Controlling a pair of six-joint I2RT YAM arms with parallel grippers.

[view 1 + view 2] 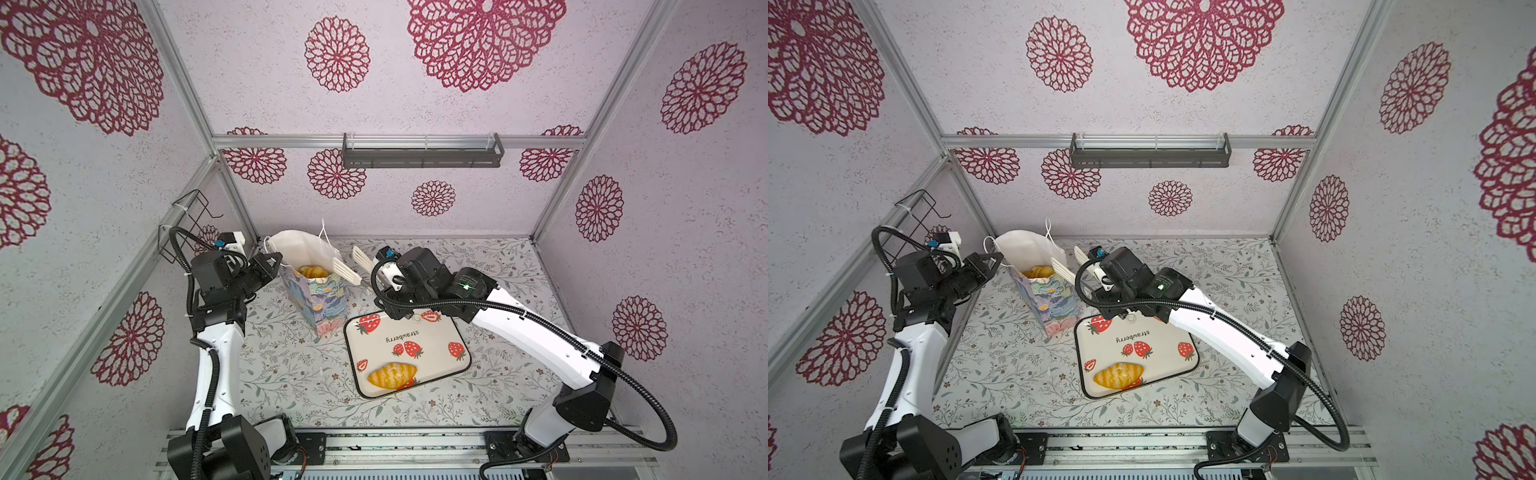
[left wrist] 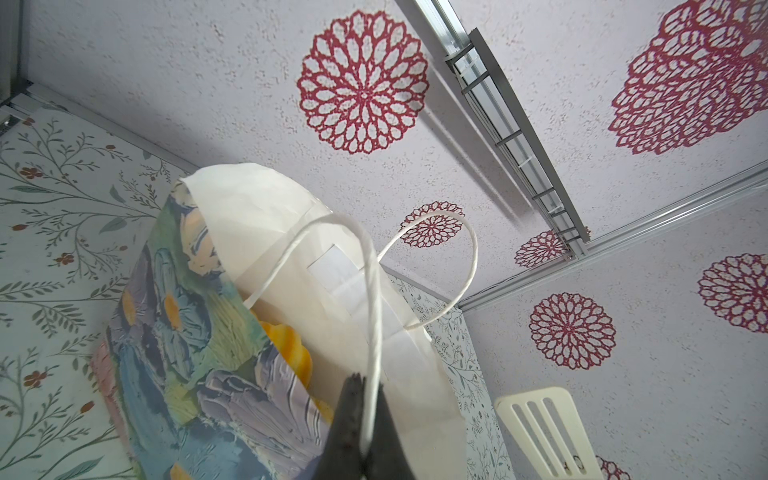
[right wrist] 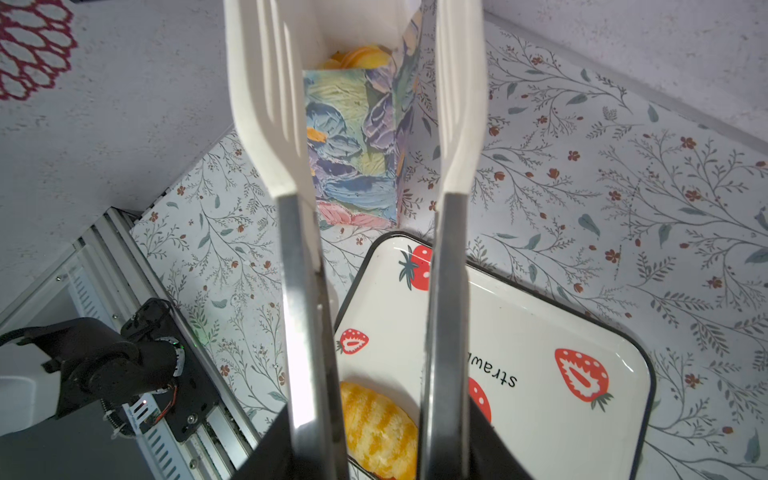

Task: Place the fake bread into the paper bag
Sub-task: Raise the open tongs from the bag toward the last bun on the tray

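Surroundings: the paper bag [image 1: 318,301] stands upright on the tabletop [image 1: 291,374] between the two arms, mouth open. A strawberry-printed tray [image 1: 440,332] lies just beside its base. The right arm crosses above the tray's far edge and hides part of it. A black wire rack [image 1: 187,220] hangs on the left wall, and a grey shelf [image 1: 422,156] is fixed to the rear wall; both are well apart from the bag.

Left pincer [image 2: 366,395]: clenched on one white cord handle [image 2: 374,291] of the bag, at the rim on its own side.

Right pincer [image 3: 380,455]: grasping a pair of tongs [image 3: 299,291] by the metal arms. The white slotted blades stand apart with nothing between them. In both top views one blade overlaps the bag's rim on the right arm's side, and the other blade lies outside the bag.

Fake bread:
- One striped croissant [image 1: 392,374] lies on the near end of the tray.
- Golden pieces [image 1: 311,271] lie inside the bag; their number cannot be told.

Count: one bag, two cord handles, one tray, one pair of tongs, two blades.
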